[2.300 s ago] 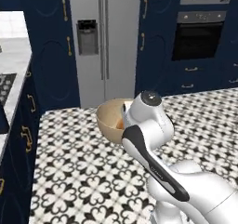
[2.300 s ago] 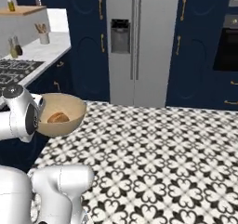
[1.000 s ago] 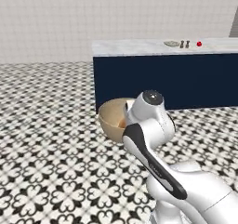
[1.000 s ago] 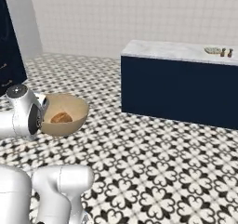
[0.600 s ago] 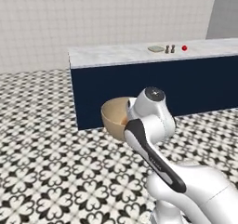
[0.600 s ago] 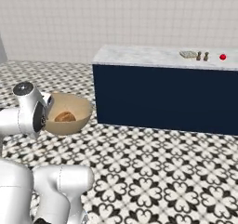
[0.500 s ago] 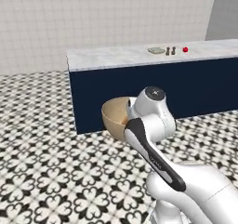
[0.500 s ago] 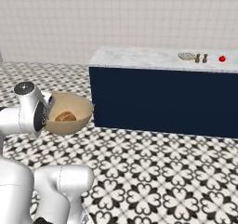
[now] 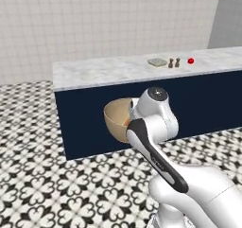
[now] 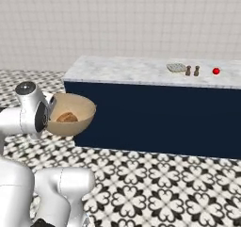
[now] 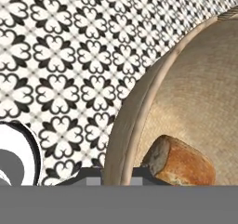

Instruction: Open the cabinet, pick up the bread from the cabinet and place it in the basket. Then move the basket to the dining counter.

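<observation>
Driving has been bringing the dining bench nearer; the end effector is clamping the basket rim, bread inside.

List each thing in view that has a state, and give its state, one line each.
Basket: held up off the floor by its rim, upright, bread inside.
Bread: lying in the basket, near the gripped side.
End effector: shut on the basket rim.
Dining counter: basket not yet on it; small items stand at its far end.
</observation>
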### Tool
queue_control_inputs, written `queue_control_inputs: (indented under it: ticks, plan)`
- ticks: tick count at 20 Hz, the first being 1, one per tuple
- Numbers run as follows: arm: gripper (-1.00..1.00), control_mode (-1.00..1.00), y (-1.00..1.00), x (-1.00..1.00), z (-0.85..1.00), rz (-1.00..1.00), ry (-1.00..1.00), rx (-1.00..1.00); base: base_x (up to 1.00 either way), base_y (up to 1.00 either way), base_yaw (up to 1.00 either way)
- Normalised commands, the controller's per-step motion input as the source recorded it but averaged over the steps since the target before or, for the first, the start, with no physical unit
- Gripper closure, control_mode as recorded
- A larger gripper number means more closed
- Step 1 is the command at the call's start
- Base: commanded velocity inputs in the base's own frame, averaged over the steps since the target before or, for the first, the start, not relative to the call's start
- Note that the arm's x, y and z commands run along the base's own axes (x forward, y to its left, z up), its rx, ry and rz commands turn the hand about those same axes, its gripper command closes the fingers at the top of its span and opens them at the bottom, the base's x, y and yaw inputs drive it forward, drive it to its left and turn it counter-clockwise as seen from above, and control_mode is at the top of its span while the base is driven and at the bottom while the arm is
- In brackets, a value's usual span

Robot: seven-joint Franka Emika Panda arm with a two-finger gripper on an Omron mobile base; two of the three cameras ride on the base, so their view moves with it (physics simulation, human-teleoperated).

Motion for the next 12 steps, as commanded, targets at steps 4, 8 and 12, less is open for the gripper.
queue_control_inputs:
  ticks: [4,8,12]
  plan:
    - [1.00,1.00,0.00,0.00,0.00,0.00,0.00,0.00,1.00,-0.61,-0.02]
    - [1.00,1.00,0.00,0.00,0.00,0.00,0.00,0.00,1.00,-0.21,0.00]
    - [1.00,1.00,0.00,0.00,0.00,0.00,0.00,0.00,1.00,-0.07,0.00]
